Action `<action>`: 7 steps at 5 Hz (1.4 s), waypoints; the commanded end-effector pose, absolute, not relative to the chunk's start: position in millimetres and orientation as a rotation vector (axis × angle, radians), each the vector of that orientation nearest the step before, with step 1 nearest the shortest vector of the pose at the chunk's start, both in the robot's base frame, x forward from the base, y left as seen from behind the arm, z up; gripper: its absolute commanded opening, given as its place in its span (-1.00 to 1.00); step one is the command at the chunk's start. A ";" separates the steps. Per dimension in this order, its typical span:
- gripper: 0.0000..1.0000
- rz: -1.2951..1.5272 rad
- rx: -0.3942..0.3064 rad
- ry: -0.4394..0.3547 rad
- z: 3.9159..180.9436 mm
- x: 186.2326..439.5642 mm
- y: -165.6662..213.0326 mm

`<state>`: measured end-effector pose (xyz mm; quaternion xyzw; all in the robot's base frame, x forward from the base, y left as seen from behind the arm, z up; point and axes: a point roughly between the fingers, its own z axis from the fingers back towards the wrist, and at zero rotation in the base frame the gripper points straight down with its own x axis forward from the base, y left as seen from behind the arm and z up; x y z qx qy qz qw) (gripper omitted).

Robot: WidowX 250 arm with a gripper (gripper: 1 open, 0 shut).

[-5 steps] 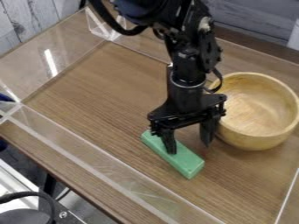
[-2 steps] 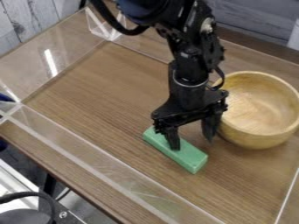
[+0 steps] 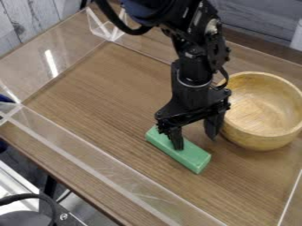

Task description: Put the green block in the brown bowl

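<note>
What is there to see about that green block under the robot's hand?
The block is a flat, elongated, mint-green bar with a matte face and no visible separate parts. It lies flat on the wooden table, set at a slant, in front of the bowl and outside it. One finger of the open gripper hangs over its middle; whether they touch is unclear.

And here's the black arm (image 3: 192, 48), reaching down from the top of the frame! Its gripper (image 3: 193, 139) points downward, fingers spread wide.
</note>
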<state>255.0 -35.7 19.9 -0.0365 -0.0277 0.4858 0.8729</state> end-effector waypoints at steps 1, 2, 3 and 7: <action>1.00 1.021 -0.008 0.008 -16.8 239.0 -32.1; 1.00 1.030 0.004 0.006 -17.8 238.1 -31.5; 1.00 1.039 0.016 0.004 -17.9 237.2 -30.8; 1.00 1.070 0.062 -0.007 -19.3 233.2 -27.9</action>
